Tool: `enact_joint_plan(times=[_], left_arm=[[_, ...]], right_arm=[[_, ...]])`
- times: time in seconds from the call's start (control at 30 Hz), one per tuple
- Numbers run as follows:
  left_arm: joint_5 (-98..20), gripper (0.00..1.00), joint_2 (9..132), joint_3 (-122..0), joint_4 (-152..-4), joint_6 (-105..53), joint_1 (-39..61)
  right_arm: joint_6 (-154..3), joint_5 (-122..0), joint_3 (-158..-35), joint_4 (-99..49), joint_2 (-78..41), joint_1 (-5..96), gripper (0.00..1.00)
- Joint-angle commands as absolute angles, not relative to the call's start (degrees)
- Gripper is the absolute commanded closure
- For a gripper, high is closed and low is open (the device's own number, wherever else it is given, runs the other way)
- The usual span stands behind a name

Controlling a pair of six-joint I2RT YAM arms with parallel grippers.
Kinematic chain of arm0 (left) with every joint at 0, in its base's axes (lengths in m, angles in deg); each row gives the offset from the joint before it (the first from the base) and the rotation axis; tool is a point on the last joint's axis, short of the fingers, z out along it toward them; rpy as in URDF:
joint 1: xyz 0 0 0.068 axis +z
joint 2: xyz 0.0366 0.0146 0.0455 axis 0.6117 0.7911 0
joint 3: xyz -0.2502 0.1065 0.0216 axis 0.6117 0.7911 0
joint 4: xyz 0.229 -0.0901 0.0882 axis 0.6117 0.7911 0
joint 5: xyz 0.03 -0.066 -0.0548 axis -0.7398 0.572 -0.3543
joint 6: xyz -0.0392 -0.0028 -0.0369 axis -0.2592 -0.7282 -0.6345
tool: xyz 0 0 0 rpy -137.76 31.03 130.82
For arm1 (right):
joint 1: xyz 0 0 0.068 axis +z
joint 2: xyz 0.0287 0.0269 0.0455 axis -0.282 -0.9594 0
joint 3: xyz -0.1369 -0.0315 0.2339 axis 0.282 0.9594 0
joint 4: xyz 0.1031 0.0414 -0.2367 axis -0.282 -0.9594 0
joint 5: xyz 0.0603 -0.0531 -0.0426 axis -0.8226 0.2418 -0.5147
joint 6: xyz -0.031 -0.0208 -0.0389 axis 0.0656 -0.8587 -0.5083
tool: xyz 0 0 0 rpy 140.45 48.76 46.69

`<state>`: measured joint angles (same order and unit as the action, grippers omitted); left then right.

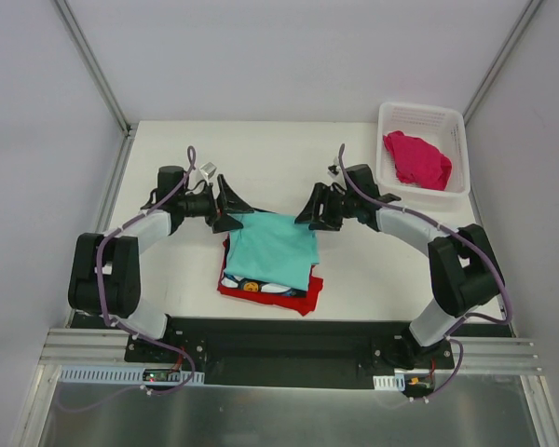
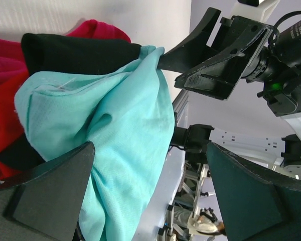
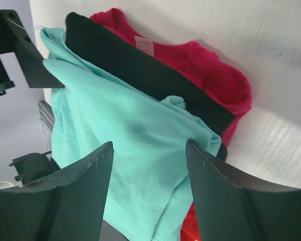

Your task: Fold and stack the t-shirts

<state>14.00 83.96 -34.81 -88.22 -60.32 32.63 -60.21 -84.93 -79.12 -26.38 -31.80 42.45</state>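
Observation:
A stack of t-shirts lies mid-table: the mint-teal one (image 1: 272, 247) on top, the black daisy-print one (image 1: 257, 286) under it, the red one (image 1: 303, 300) at the bottom. The magenta-pink shirt (image 1: 416, 159) sits crumpled in the basket. My left gripper (image 1: 235, 216) stands open at the teal shirt's far left corner, and my right gripper (image 1: 309, 210) stands open at its far right corner. In the left wrist view my left gripper (image 2: 150, 150) has its fingers apart around rumpled teal cloth (image 2: 105, 125). The right gripper (image 3: 149, 145) likewise straddles teal cloth (image 3: 115, 110) without pinching it.
The white lattice basket (image 1: 452, 122) stands at the back right of the table. A small grey camera sits on the left arm. Frame posts rise at both back corners. Bare tabletop (image 1: 373, 265) lies around the stack.

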Motion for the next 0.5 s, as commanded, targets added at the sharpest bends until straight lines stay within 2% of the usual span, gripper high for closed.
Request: enact_joint_plan(times=[0.0, 0.13, 0.33, 0.47], left_arm=[[13.7, 0.06, 80.7, -35.9, -84.3, -55.0, 34.1], [13.0, 0.06, 78.8, -36.6, -81.3, -54.3, 34.3], [14.3, 0.05, 71.0, -40.6, -79.1, -58.6, 34.0], [15.2, 0.02, 67.1, -41.7, -79.0, -62.3, 33.1]], right_arm=[[-66.3, -81.8, -82.4, -32.4, -31.4, 41.3, 0.37], [-67.4, -82.2, -84.3, -36.0, -29.2, 40.4, 0.37], [-64.7, -84.4, -88.6, -42.3, -18.3, 41.0, 0.35], [-62.3, -85.5, -87.2, -42.6, -12.4, 42.0, 0.35]])
